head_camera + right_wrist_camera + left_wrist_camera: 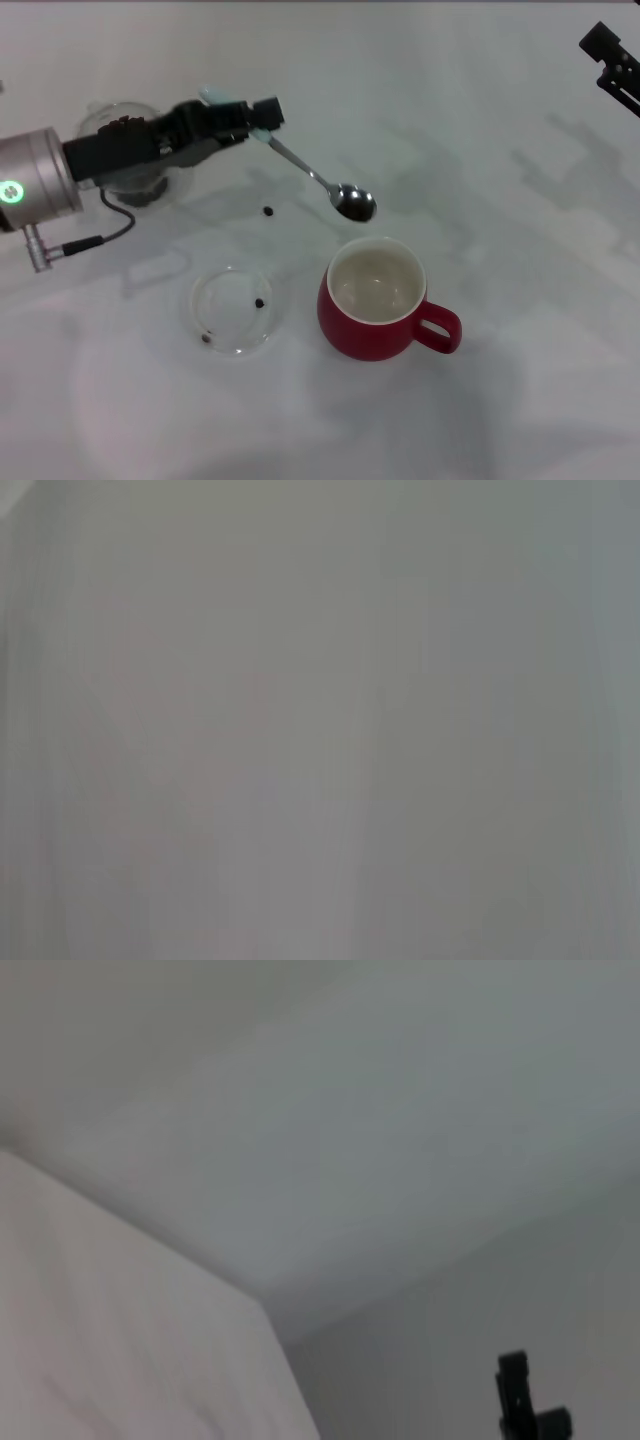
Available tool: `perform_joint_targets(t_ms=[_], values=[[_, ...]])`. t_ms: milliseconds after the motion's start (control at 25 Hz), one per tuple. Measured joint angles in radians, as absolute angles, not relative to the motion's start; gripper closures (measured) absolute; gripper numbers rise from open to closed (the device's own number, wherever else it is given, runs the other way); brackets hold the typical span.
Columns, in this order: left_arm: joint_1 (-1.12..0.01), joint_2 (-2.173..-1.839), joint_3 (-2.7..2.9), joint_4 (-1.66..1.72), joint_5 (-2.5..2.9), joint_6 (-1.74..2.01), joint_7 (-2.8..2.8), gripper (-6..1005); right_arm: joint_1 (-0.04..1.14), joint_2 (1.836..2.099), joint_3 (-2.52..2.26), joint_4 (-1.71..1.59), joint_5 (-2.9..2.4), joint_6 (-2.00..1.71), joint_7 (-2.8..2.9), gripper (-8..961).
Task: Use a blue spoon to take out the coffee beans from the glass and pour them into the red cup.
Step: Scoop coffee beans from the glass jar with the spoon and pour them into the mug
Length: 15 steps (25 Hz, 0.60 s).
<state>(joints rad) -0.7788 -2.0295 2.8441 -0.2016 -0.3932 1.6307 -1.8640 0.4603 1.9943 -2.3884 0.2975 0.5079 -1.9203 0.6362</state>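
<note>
**Blue spoon carries beans toward the red mug**

Blue spoon (pixel 320 182), a small teaspoon with a shiny metal bowl and a pale light-blue handle, is gripped at the handle by the left end effector (pixel 250 120), whose fingers are closed on it. Its bowl hangs in the air just beyond the rim of the rounded dark red ceramic cup (pixel 375 300), holding something dark, probably small brown coffee beans (pixel 354 206). The cup's cream inside looks empty. The step in hand appears to be the carry from glass to cup; the next move calls for bringing the bowl over the opening and tilting it so the load drops inside.

Behind the arm stands the small clear round glass (pixel 125 135) with more beans in it. A flat shallow clear dish (pixel 233 310) lies beside the cup with two stray beans, and another bean (pixel 268 211) lies on the white table (pixel 520 400). The right end effector (pixel 612 62) is parked well apart; it is open.
</note>
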Motion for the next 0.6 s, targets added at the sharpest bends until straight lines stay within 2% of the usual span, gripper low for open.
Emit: perform_joint_targets(t_ms=[600], values=[[-0.878, -2.036, 2.844, -0.211, -0.216, 1.573, -1.68, 880, 0.422, 2.002, -2.387, 0.286, 0.508, -1.95, 0.635, 167]])
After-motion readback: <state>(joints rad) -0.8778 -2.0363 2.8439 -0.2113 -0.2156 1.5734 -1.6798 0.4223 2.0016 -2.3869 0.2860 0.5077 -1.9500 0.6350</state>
